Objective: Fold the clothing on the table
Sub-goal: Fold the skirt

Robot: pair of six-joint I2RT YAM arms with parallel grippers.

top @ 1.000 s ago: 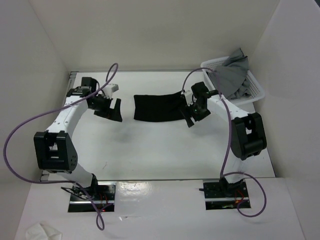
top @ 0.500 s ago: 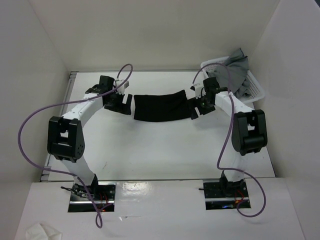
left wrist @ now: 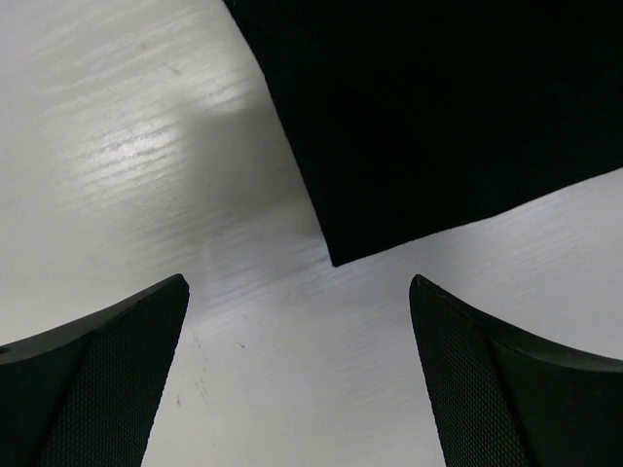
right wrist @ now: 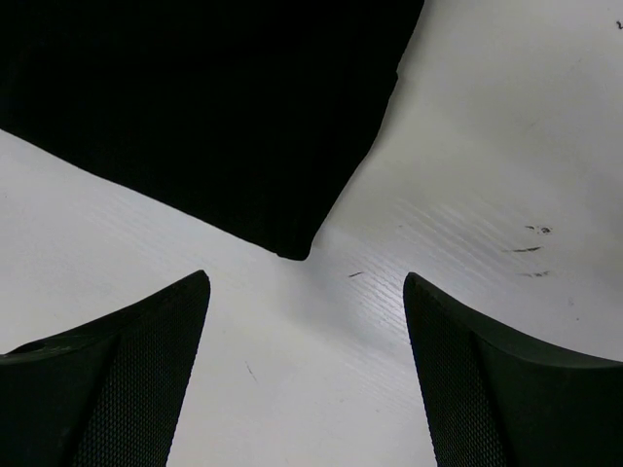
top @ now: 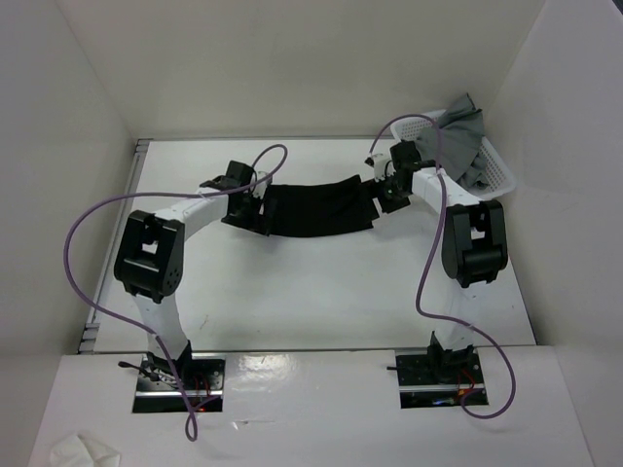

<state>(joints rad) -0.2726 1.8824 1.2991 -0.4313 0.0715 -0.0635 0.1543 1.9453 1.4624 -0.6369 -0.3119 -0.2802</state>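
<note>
We look down on a plain black, matte, soft fabric garment point(top: 319, 206) lying flat on the large white rectangular tabletop point(top: 321, 292). It sits toward the far side, roughly midway across, between the two arms. From above, the garment reads as a wide, short strip with gently curved long edges and a few faint creases across it. No marks or prints show on it.

The left gripper point(top: 261, 209) sits low at the strip's left end, and the right gripper point(top: 383, 197) sits low at its right end.

In the left wrist view, the left gripper point(left wrist: 299, 284) has its two dark textured fingers point(left wrist: 97, 379) spread wide. Only bare white tabletop point(left wrist: 146, 146) lies in the gap. A sharp corner of the black garment point(left wrist: 438, 107) points toward that gap, just ahead of the fingertips, and we see no pinch on the cloth.

The right wrist view is close to a mirror image. The right gripper point(right wrist: 304, 279) also has its fingers point(right wrist: 107, 379) set wide apart. A corner of the garment point(right wrist: 195, 97) reaches down just short of the gap, and lightly scuffed tabletop point(right wrist: 487, 146) lies beneath and beyond it. Neither gripper grasps anything.

At the far right corner of the table stands a white perforated plastic basket point(top: 501, 177). It holds a heap of grey fabric garments point(top: 458, 136), one of which rises in a peak above the rim and drapes over the basket's edge. The basket is near the right arm but well apart from the black garment.
</note>
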